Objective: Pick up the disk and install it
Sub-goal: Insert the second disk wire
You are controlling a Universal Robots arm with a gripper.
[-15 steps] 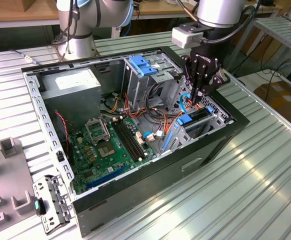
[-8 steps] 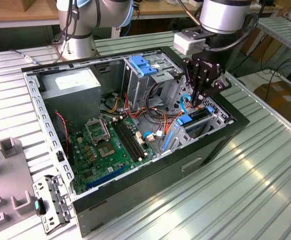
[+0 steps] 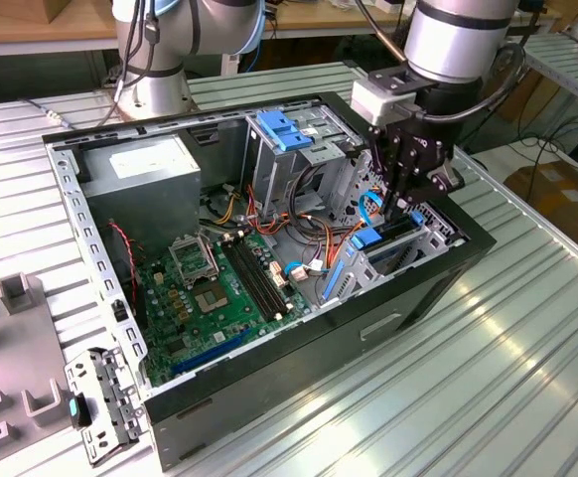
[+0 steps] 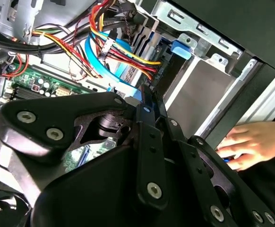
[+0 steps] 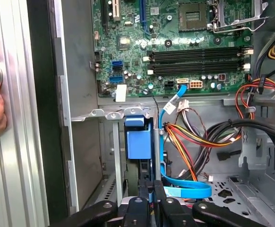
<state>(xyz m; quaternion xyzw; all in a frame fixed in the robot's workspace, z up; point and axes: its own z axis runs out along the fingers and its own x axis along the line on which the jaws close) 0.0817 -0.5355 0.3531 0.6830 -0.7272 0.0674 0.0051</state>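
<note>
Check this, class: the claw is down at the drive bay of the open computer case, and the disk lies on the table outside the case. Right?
Not quite. The disk stands inside the case, in the drive bay under the claw, as the first wrist view shows. The rest holds.

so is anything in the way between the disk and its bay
Nothing visible. The disk already stands in the drive cage, right at the gripper. The blue cable and wire bundle run beside it, not across.
</note>
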